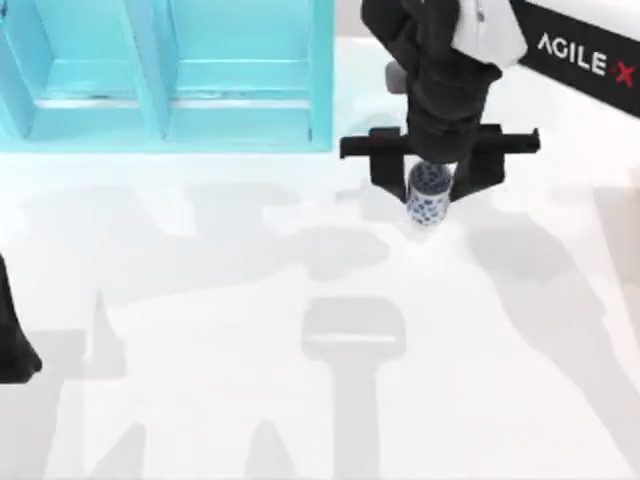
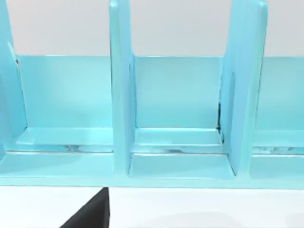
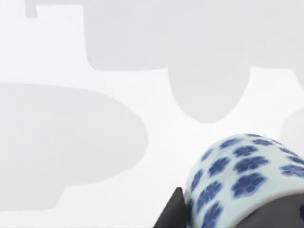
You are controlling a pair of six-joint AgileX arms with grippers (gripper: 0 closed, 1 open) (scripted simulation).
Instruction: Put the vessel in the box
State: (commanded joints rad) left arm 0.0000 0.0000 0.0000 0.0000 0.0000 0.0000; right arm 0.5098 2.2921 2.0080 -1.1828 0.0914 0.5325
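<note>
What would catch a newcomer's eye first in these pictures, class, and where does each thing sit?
First, the turquoise box with upright dividers, at the table's far left in the top view. Next, the white vessel with blue flowers, right of the box, between the fingers of the right pincer. The left arm waits at the table's left edge.

Vessel point(image 1: 428, 197) in right gripper point(image 1: 430, 190), right of box point(image 1: 165, 75) at table point(image 1: 200, 350) back-left.

rendered simulation: blank white table point(image 1: 200, 400), flat shadows
</note>
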